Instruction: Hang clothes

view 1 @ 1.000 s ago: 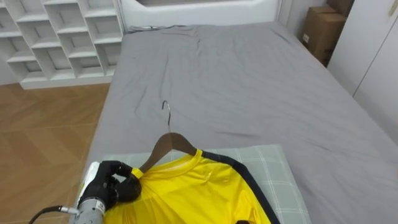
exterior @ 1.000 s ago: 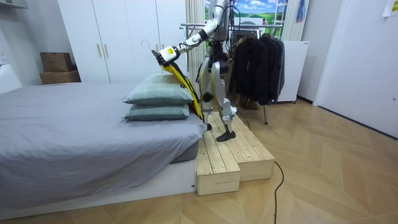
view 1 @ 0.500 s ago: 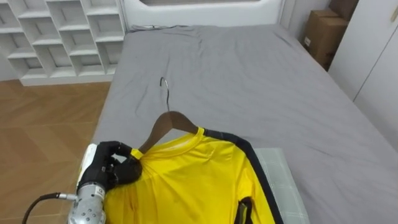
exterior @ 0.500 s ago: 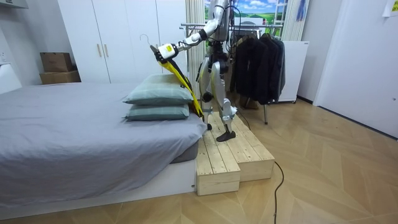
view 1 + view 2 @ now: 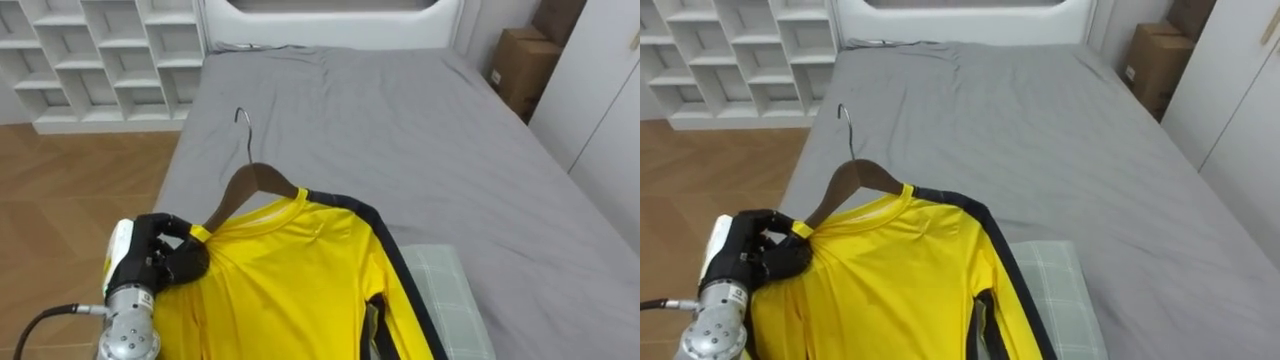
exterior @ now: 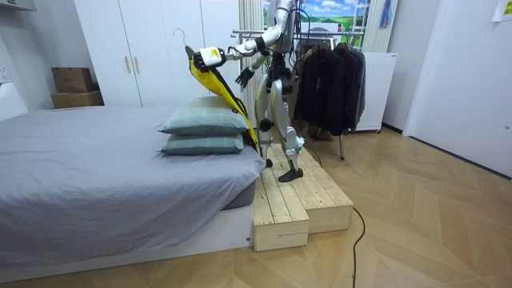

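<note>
this is a bedroom in a home: a wide bed [image 5: 400, 130] under a grey sheet, with a white headboard [image 5: 330, 25] and two stacked pillows [image 6: 204, 124], takes up most of the room. around it are white wardrobe doors [image 6: 152, 48], a clothes rack [image 6: 332, 76] hung with dark coats, white cubby shelves [image 5: 100, 60], a cardboard box [image 5: 520, 60] in the corner and a herringbone wood floor [image 6: 416, 208].
</note>
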`<state>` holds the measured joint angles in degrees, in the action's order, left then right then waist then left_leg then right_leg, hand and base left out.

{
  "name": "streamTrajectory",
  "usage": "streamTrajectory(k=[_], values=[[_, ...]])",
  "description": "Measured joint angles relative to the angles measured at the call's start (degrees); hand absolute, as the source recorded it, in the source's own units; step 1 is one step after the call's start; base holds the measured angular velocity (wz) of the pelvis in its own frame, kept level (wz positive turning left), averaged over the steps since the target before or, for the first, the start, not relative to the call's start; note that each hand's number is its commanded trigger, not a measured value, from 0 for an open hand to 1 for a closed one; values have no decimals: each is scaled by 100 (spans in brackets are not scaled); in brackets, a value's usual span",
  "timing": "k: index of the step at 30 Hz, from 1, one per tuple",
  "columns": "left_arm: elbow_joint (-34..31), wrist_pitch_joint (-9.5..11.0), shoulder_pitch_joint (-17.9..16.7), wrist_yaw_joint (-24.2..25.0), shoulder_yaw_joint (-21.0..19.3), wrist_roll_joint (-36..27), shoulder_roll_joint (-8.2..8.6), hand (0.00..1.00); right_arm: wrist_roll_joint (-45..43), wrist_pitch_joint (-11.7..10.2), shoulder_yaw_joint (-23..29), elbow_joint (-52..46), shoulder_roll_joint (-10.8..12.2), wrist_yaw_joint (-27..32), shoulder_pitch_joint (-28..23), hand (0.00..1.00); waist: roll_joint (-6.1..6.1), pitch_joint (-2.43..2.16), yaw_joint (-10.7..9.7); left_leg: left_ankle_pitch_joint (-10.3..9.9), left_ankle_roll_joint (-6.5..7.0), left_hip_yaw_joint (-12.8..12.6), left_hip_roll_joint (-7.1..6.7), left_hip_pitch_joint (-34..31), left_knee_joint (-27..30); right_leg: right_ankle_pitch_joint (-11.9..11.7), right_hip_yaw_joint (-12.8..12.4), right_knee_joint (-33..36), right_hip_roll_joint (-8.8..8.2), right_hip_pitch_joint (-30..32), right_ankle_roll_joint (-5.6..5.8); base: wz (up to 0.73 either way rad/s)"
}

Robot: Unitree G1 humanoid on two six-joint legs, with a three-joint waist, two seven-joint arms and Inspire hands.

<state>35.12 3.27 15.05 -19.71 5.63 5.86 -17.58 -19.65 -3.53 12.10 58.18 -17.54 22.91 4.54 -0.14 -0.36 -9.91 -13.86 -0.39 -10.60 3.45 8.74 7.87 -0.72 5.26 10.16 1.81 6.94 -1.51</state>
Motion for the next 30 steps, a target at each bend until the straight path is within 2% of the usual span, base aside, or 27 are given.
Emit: streamTrajectory(k=[6, 9, 11, 15, 23, 30], values=[[-737, -83, -123, -3, 13, 7, 12, 100, -604, 4, -153, -1698, 4, 474, -110, 0, -47, -9, 214, 0, -1, -25, -6, 77, -6, 48, -20, 77, 4, -16, -7, -1], [-987, -110, -151, -4, 14, 12, 12, 100, -1205, 51, -233, -2366, 53, 548, -119, 0, -47, -10, 269, 0, -1, -14, -4, 79, -14, 43, -6, 76, 3, -22, -14, 1], [-1195, -208, -236, -11, 8, 55, 12, 100, -1505, 119, -242, -2799, 120, 615, -146, 0, -44, -11, 284, 0, -1, -17, -3, 86, -19, 43, -16, 85, 7, -23, -15, 0], [-1401, -301, -324, 15, 24, 234, 62, 100, -1974, 119, -327, -3535, 162, 785, -148, 0, -46, -10, 339, 0, -1, -25, 0, 126, -27, 41, -26, 75, 17, -58, -15, 0], [-1739, -346, -338, 205, 28, 661, 66, 100, -2080, 114, -457, -4122, 161, 649, -126, 0, -52, -3, 495, 0, -2, -15, 8, 173, -47, 51, -22, 53, 14, -115, 0, 0], [-2217, -347, -352, 248, 36, 1191, 70, 100, -1991, 114, -729, -4499, 158, 18, -121, 0, -26, 57, 572, 0, -2, -16, 12, 164, -52, 59, -6, 51, 16, -104, 2, 0]])
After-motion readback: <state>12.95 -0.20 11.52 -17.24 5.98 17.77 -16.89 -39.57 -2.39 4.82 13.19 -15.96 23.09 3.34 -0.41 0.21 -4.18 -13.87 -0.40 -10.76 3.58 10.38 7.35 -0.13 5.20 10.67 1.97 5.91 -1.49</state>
